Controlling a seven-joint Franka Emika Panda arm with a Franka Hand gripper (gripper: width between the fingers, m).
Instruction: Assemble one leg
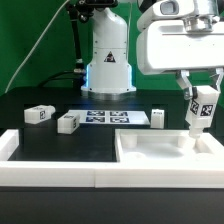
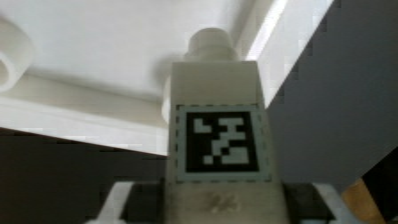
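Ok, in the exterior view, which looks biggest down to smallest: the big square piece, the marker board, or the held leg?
1. Big square piece
2. Marker board and held leg: too alike to rank.

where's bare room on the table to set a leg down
Bare black table lies between the leftmost leg, its neighbour leg, the front white wall and the large white square piece. That piece's floor toward the exterior view's left is bare too. Crowded: around the marker board and below the gripper holding a leg.
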